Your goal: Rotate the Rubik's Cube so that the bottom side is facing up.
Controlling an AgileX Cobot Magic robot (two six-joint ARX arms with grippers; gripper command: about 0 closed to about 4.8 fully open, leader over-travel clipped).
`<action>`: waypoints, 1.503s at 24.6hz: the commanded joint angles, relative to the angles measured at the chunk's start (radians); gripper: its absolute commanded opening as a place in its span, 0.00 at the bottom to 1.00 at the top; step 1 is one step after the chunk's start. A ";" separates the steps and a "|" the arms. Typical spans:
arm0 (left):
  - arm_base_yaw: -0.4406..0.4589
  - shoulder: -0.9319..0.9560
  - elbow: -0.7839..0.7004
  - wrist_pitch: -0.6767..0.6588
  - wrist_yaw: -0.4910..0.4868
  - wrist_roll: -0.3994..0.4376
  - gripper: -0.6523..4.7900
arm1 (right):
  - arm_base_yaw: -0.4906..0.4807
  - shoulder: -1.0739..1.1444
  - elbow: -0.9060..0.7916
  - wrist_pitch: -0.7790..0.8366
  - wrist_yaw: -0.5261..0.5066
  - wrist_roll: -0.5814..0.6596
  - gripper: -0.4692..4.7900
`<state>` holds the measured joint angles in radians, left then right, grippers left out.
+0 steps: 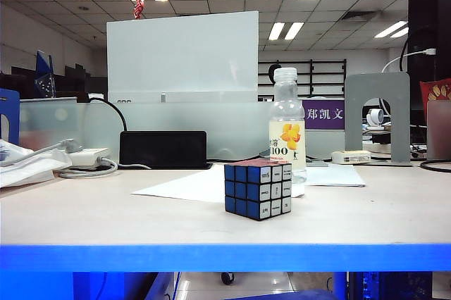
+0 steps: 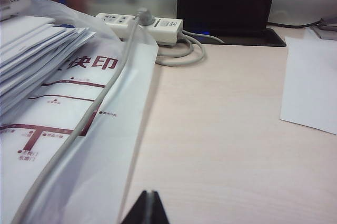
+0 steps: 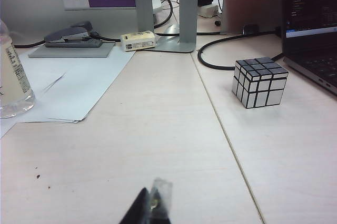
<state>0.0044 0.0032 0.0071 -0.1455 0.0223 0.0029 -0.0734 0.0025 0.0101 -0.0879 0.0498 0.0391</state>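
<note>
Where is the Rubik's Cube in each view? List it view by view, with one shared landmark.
Exterior view: the Rubik's Cube stands mid-table, just in front of the clear bottle, on the edge of the white paper sheet.
Left wrist view: not in it.
Right wrist view: not in it; the silver mirror cube there is a different one.
Shared landmark: the white paper sheet shows in all three views.
</note>
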 commanded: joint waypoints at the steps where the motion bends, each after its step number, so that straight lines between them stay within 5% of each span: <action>1: -0.001 -0.002 0.001 0.013 0.000 -0.003 0.11 | -0.001 -0.001 -0.008 0.014 -0.001 -0.002 0.08; 30: -0.001 -0.002 0.001 0.009 0.049 -0.040 0.11 | 0.000 -0.001 -0.008 0.013 -0.005 0.071 0.08; 37: -0.001 -0.002 0.001 0.085 0.135 -0.114 0.11 | 0.000 -0.001 -0.008 0.064 -0.143 0.142 0.08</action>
<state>0.0040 0.0032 0.0071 -0.0929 0.1272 -0.0933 -0.0731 0.0025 0.0101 -0.0666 -0.0769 0.1593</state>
